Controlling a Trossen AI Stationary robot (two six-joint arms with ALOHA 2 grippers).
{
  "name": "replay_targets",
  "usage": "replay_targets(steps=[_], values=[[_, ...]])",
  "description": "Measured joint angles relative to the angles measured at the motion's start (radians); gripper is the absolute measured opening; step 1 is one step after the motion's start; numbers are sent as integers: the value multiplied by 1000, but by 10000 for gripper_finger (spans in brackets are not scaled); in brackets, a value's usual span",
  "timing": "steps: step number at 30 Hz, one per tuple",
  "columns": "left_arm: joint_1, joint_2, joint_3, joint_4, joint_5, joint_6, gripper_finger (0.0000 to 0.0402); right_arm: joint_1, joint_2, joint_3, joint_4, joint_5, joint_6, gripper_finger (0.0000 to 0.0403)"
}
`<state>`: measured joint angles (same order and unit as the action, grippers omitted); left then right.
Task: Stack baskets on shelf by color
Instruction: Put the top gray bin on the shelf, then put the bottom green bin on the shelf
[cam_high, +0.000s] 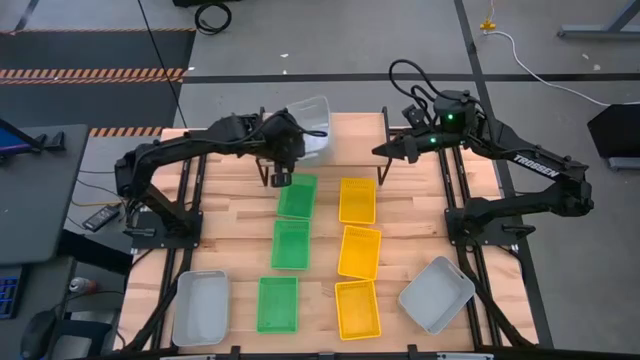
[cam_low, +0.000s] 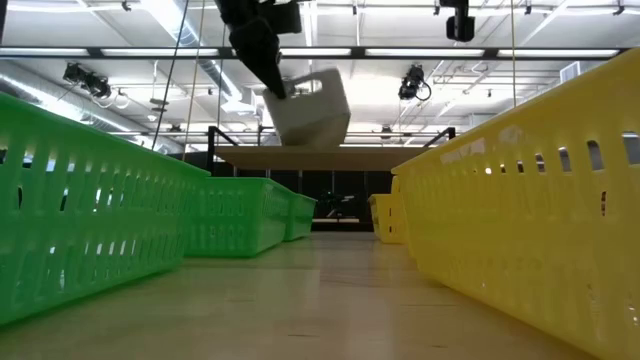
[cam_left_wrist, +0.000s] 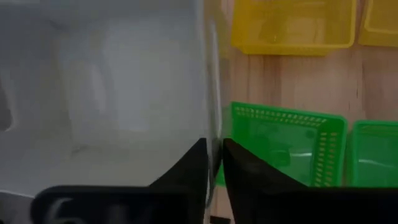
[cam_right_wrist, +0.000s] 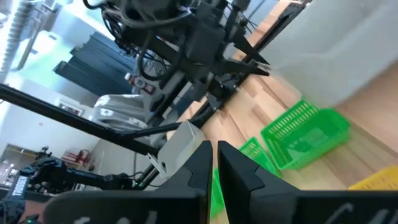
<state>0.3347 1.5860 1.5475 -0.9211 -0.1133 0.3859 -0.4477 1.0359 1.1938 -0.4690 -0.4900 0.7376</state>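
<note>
A pale grey basket (cam_high: 314, 120) sits tilted over the shelf (cam_low: 330, 157) at the table's far edge, with my left gripper (cam_left_wrist: 214, 152) on its wall. Three green baskets (cam_high: 291, 244) stand in a column on the table, and three yellow baskets (cam_high: 360, 250) in a column to their right. Two more grey baskets rest on the table, one at the near left (cam_high: 201, 306) and one at the near right (cam_high: 436, 293). My right gripper (cam_right_wrist: 214, 155) hovers shut and empty by the shelf's right end (cam_high: 385, 150). My left gripper has the grey basket's side wall (cam_left_wrist: 211, 118) at its rim, one finger inside the basket and one outside. The fingers slant down from the table's left. The basket is tilted, its low corner (cam_low: 300, 143) at the shelf's top; I cannot tell whether it touches.
The shelf stands on thin black legs (cam_high: 380, 175) over the far ends of the two columns. Bare wood lies between the columns and at the table's left and right sides. A monitor and cables sit beyond the table's left edge.
</note>
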Motion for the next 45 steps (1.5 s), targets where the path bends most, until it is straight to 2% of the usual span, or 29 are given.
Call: replay_targets(steps=[5, 10, 17, 19, 22, 24, 27, 35, 39, 45], values=[[0, -10, 1, 32, -38, -1, 86, 0, 1, 0, 4, 1, -5, 30], [0, -11, 59, 27, -100, -29, 111, 0, 10, 0, 4, 2, -14, 30], [1, -13, 263, -187, -107, -98, 128, 1, 42, 0, 5, 2, -46, 30], [6, -12, 312, -282, -73, -130, 128, 9, 59, 0, 5, 1, -69, 30], [16, -13, 340, -410, 76, -180, 129, 20, 84, 0, 4, -1, -120, 30], [12, -11, 334, -472, 158, -218, 131, 22, 93, 0, 4, -4, -149, 30], [-21, -11, 299, -498, 217, -245, 140, 21, 93, 0, -10, -9, -185, 30], [-223, -11, 198, -453, 235, -355, 181, -11, 66, 0, -105, -63, -218, 38], [-324, -10, 130, -421, 240, -445, 202, -24, 65, 0, -175, -86, -248, 64], [-463, -10, 44, -322, 301, -647, 226, -24, 65, 0, -290, -87, -325, 106]])
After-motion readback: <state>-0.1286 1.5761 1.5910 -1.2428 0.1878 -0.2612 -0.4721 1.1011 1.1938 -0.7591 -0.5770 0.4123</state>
